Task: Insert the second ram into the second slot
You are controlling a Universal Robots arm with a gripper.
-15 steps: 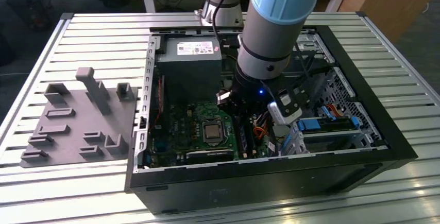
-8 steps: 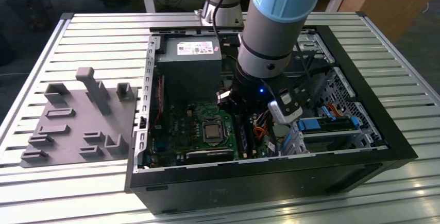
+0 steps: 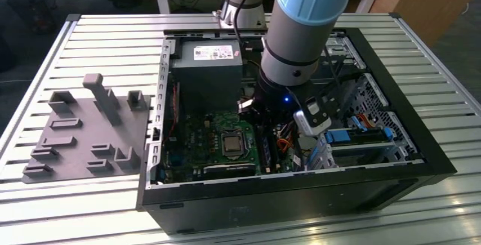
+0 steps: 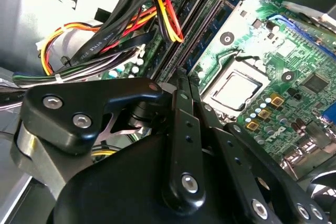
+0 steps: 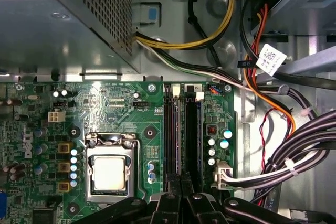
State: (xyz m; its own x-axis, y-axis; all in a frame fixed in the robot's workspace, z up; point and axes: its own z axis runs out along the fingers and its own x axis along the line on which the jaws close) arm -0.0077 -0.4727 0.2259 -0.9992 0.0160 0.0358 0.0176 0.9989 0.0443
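Observation:
The open computer case [image 3: 432, 160] lies on the slatted table with the arm reaching down into it. My gripper [image 3: 265, 122] hangs low over the memory slots [image 5: 192, 129] beside the processor socket [image 5: 109, 174]. In both wrist views the black fingers [image 5: 173, 198] press together, so the gripper [image 5: 181, 179] [image 4: 181, 80] is shut. A thin bluish strip, seen edge-on, runs along one slot straight ahead of the fingertips; it looks like the second ram [image 5: 177, 129]. I cannot tell whether the fingertips touch it. The slots [image 4: 197, 30] run away from the fingertips.
A power supply [image 3: 206, 65] fills the case's far left corner. Bundled black, red and yellow cables [image 5: 294, 145] [image 4: 121, 30] crowd one side of the slots. Drive bays with light-blue latches [image 3: 353, 135] lie at the exterior view's right. A grey holder fixture [image 3: 83, 138] rests on the table at the exterior view's left.

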